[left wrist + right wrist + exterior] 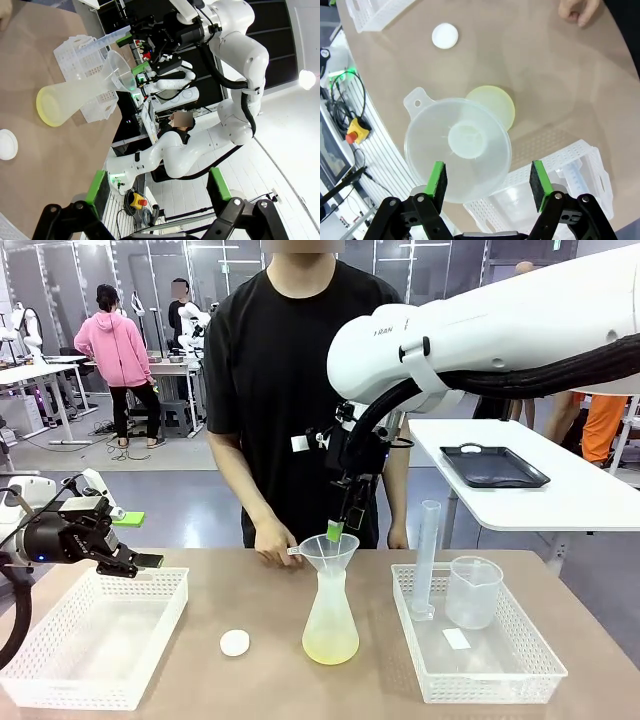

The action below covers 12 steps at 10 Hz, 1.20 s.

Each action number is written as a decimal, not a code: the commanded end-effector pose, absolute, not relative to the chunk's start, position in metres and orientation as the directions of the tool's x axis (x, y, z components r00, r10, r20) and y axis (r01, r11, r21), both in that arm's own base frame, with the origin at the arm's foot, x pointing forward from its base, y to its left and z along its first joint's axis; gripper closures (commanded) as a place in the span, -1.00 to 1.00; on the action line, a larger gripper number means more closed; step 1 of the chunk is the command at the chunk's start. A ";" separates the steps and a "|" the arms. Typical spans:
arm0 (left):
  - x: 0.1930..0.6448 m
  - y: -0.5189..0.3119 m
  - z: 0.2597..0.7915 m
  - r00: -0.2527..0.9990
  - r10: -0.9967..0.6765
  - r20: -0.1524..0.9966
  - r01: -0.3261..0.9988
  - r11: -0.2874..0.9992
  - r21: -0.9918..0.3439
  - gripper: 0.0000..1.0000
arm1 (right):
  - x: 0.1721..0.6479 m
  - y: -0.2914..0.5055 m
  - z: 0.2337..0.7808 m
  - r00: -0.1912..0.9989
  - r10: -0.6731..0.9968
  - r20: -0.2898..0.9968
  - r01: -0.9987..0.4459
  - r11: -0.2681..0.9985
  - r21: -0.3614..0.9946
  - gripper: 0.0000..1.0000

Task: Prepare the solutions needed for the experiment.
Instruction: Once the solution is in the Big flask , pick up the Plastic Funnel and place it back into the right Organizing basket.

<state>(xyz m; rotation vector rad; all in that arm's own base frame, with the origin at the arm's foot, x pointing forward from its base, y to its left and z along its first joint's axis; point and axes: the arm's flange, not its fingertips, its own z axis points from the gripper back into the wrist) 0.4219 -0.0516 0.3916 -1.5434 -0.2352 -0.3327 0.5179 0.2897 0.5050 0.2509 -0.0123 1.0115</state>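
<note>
The solutions are a shallow pale yellow-green layer [330,648] in the bottom of a frosted conical flask [330,615] at the table's middle, seen from above as a yellow round [504,103] and from the side [46,107]. A clear funnel [328,552] [458,150] sits in the flask's neck. My right gripper [337,530] [488,180] hangs open just above the funnel's rim, with one pad over the rim and the other clear of it. At the left, my left gripper [135,538] [158,189] is open and holds nothing, above a white basket [60,680].
A white disc [235,642] [444,36] lies left of the flask. The right basket [540,680] holds a graduated cylinder [428,560] and a beaker [473,592]. The person's hand [272,540] rests on the table behind and to the left of the funnel, clear of it.
</note>
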 end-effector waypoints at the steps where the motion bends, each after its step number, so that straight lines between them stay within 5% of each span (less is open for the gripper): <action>1: 0.422 -0.052 0.393 0.932 -0.062 0.356 0.356 -0.008 -0.934 -1.00 | 0.530 0.293 0.507 0.550 0.834 0.052 -0.824 0.531 0.195 -0.67; 10: 0.422 -0.052 0.393 0.932 -0.062 0.356 0.356 -0.008 -0.934 -1.00 | 0.550 0.294 0.471 0.543 0.840 -0.013 -0.786 0.514 0.342 -0.67; 12: 0.422 -0.052 0.393 0.932 -0.062 0.356 0.356 -0.008 -0.934 -1.00 | 0.550 0.294 0.466 0.544 0.839 -0.003 -0.781 0.507 0.365 -0.53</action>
